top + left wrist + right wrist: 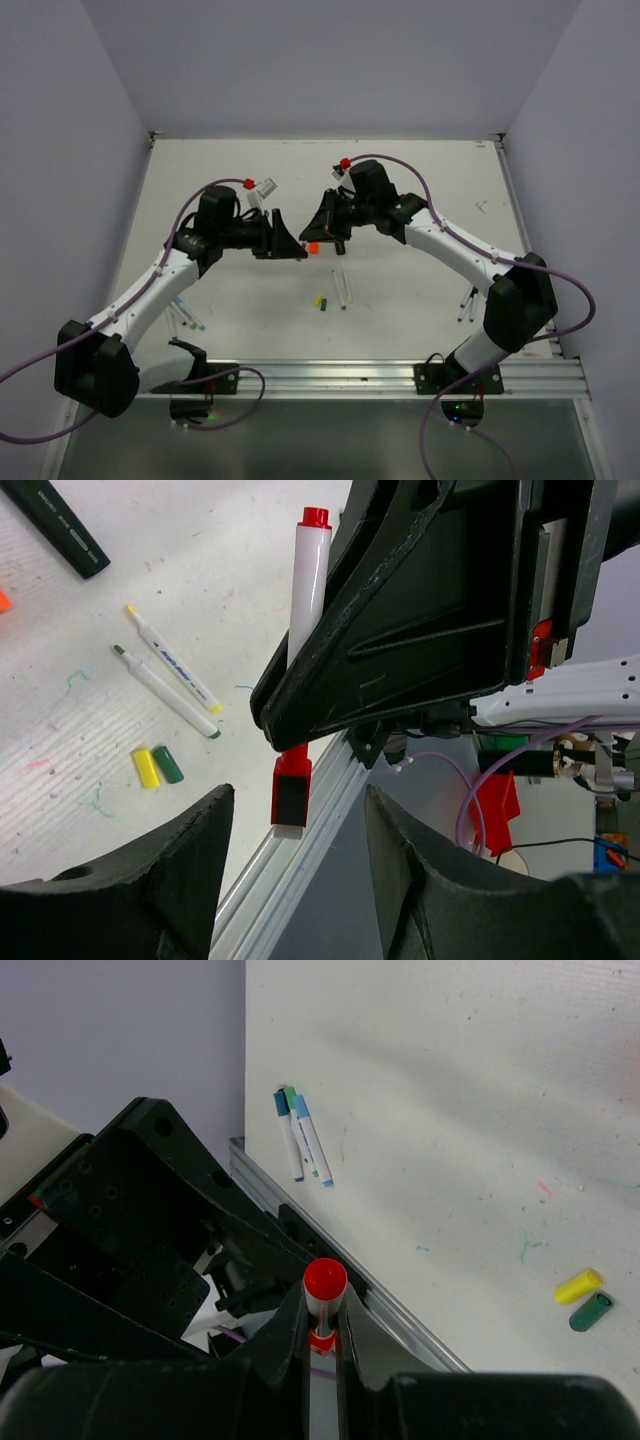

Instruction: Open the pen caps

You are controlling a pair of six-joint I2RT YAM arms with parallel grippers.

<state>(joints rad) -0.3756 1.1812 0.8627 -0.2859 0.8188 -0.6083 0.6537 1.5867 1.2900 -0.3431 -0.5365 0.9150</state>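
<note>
The red pen [309, 590] is a slim white plastic tube, held up off the table [60, 730] between the two arms. It has a small round red knob at one end and a wider, squarish red cap [292, 778] at the other. The right gripper [323, 1310] is clamped on its barrel, jaws almost together. The left gripper [297, 800] stands wide, its matt black fingers [150, 870] either side of the red cap; whether they touch it I can't tell. On the scuffed, ink-flecked white table a yellow cap [146, 768] and green cap [167, 764], short stubby tubes, lie side by side near a yellow-tipped pen [173, 660] and a green-tipped pen [166, 691]
</note>
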